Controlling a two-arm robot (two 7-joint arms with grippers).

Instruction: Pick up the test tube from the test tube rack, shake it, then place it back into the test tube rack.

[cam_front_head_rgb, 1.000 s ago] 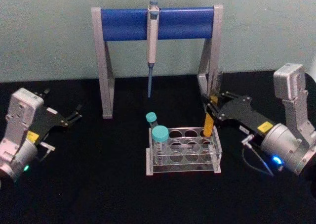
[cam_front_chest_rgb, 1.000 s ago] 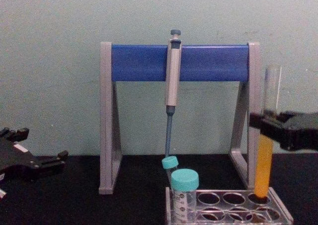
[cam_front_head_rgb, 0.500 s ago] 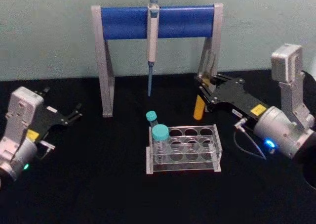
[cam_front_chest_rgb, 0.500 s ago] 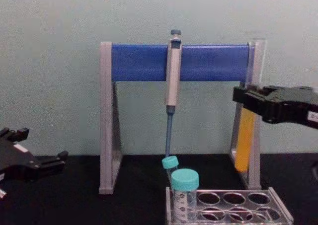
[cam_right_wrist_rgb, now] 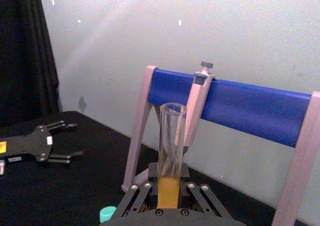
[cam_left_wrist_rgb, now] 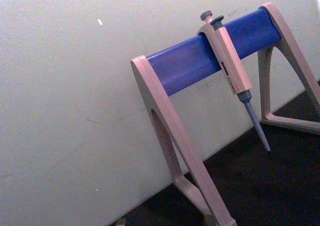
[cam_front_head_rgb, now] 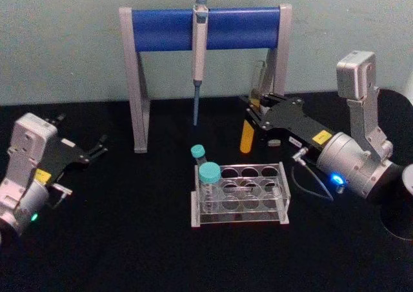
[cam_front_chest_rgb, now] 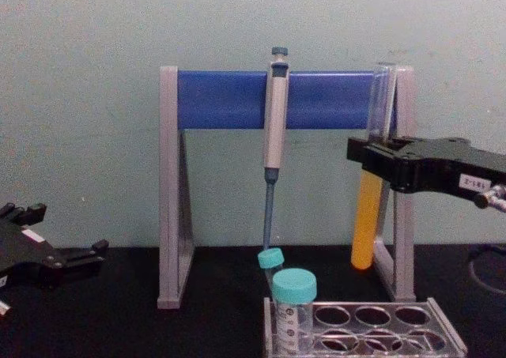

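The test tube is a slim clear glass tube with orange-yellow liquid in its lower half. It hangs slightly tilted in the air, above and behind the test tube rack. My right gripper is shut on its middle. The chest view shows the test tube clear of the test tube rack, with the right gripper around it. From the right wrist, the test tube stands up between the fingers. My left gripper rests open at the far left of the table.
A grey-and-blue pipette stand with a hanging pipette stands just behind the tube. Two teal-capped tubes sit in the rack's left holes. A cable loops beside the right arm.
The right gripper has lifted the test tube out of the rack's back right hole, raising it and carrying it leftward. The left arm has not moved.
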